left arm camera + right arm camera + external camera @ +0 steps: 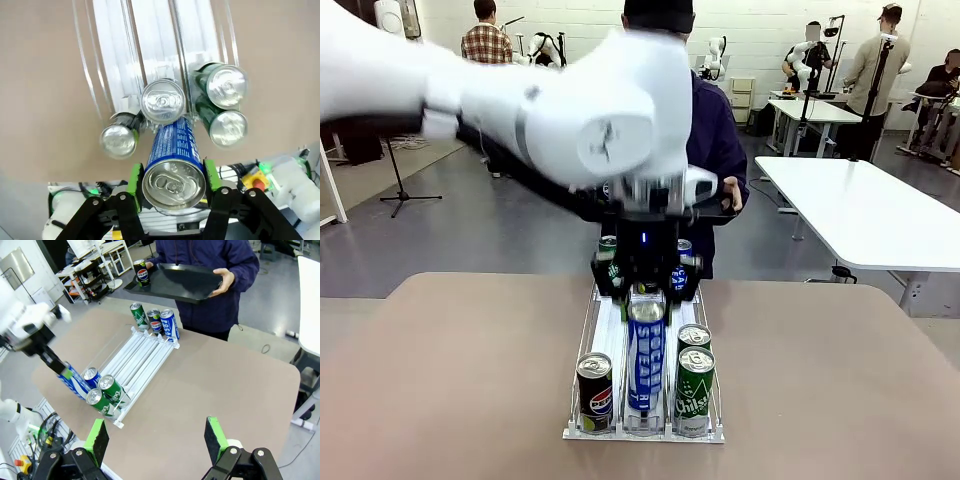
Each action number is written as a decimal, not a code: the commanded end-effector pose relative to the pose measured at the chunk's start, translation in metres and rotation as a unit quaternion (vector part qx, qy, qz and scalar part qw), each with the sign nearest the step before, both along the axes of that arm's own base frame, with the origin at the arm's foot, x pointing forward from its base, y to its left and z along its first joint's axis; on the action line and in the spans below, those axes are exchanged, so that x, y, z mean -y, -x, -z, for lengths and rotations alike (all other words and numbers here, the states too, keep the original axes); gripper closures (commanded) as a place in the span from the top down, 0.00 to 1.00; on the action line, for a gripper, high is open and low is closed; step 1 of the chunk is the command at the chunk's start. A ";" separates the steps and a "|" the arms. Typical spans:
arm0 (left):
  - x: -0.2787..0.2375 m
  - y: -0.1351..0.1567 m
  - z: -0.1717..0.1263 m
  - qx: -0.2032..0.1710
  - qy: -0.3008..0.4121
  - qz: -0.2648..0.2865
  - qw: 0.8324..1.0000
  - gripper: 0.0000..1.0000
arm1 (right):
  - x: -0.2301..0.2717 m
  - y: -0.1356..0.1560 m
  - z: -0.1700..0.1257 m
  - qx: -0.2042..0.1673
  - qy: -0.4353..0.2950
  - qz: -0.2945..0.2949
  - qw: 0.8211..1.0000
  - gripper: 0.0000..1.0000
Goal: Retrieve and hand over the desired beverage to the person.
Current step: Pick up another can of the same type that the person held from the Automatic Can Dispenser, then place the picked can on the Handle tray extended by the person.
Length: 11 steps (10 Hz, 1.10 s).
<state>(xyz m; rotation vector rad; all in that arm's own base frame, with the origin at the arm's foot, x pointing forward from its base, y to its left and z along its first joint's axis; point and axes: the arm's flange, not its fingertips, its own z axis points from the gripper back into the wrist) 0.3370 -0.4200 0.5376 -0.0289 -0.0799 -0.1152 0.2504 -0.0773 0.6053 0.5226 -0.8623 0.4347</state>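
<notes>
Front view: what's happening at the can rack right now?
The left gripper is shut on a tall blue can, holding it over the near end of the clear can rack, where green cans and a Pepsi can sit. The person waits at the far side with a black tray already carrying one Pepsi can. The right gripper hangs open above the table.

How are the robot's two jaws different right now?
The left gripper is clamped on a tall blue can above the rack; the right gripper stands wide open, holding nothing. The left hangs over the cans; the right hovers above bare table. Both have green pads.
</notes>
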 end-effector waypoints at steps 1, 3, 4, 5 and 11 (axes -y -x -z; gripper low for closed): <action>-0.006 -0.005 -0.065 0.028 -0.007 0.012 1.000 0.51 | -0.001 -0.002 0.001 0.001 -0.010 -0.013 1.000 1.00; -0.012 -0.018 -0.117 0.044 -0.004 0.004 0.999 0.51 | -0.001 -0.002 0.001 0.001 -0.010 -0.013 1.000 1.00; -0.016 -0.027 -0.131 0.040 0.000 0.001 0.999 0.51 | -0.001 -0.002 0.001 0.001 -0.010 -0.013 1.000 1.00; -0.021 -0.038 -0.139 0.035 0.003 -0.002 0.999 0.51 | -0.001 -0.002 0.001 0.001 -0.010 -0.013 1.000 1.00; -0.030 -0.036 -0.136 0.032 0.013 -0.013 0.999 0.51 | -0.001 -0.002 0.001 0.001 -0.010 -0.013 1.000 1.00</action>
